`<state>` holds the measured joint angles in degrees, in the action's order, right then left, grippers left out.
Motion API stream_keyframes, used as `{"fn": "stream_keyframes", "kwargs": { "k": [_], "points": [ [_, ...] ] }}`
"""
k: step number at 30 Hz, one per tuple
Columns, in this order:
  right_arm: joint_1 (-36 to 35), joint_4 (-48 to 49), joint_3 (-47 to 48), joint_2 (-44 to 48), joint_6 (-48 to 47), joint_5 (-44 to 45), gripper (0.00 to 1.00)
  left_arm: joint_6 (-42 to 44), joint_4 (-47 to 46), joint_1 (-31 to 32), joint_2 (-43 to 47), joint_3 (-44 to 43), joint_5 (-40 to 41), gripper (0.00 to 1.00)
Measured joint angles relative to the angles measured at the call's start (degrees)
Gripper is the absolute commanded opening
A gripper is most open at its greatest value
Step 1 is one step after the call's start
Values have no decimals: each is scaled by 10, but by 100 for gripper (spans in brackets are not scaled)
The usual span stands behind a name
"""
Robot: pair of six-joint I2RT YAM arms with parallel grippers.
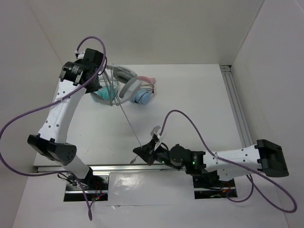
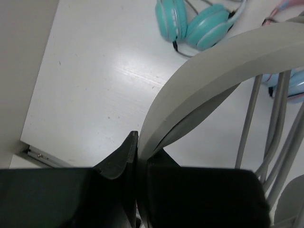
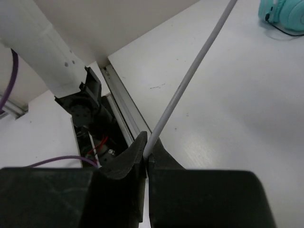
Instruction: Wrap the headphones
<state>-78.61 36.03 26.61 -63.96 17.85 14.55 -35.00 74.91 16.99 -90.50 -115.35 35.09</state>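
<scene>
While the headphones [image 1: 129,86] hang over the far left corner of the tabletop [image 1: 199,104], their wide band is clenched edge-on in the left gripper [image 2: 137,145]. Several grey strands run beside the band in the left wrist view, likely turns of the cable [image 1: 127,122]. From there the cable runs in one straight, taut line toward the near edge, where the right gripper [image 3: 146,151] is pinched tight on it. To do the next turn well, the right gripper should probably circle the band with only light tension and lay the line beside those strands. It should stay clear of the teal pair [image 2: 199,23] and the blue pair [image 1: 142,97] near the headphones.
</scene>
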Motion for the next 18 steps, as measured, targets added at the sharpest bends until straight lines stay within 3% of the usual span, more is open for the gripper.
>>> {"fn": "stream_keyframes", "kwargs": {
  "k": [4, 9, 13, 18],
  "points": [
    [-115, -137, 79, 14, 6, 139, 0, 0, 10, 13, -12, 47, -20, 0],
    [-212, -351, 245, -53, -12, 292, 0, -12, -2, 78, -10, 132, 14, 0],
    [-238, -499, 348, -92, -50, 380, 0, -12, -27, 130, -6, 220, 41, 0],
    [-220, -653, 421, -97, -97, 473, 0, -2, -65, 160, 21, 301, 36, 0]
  ]
}}
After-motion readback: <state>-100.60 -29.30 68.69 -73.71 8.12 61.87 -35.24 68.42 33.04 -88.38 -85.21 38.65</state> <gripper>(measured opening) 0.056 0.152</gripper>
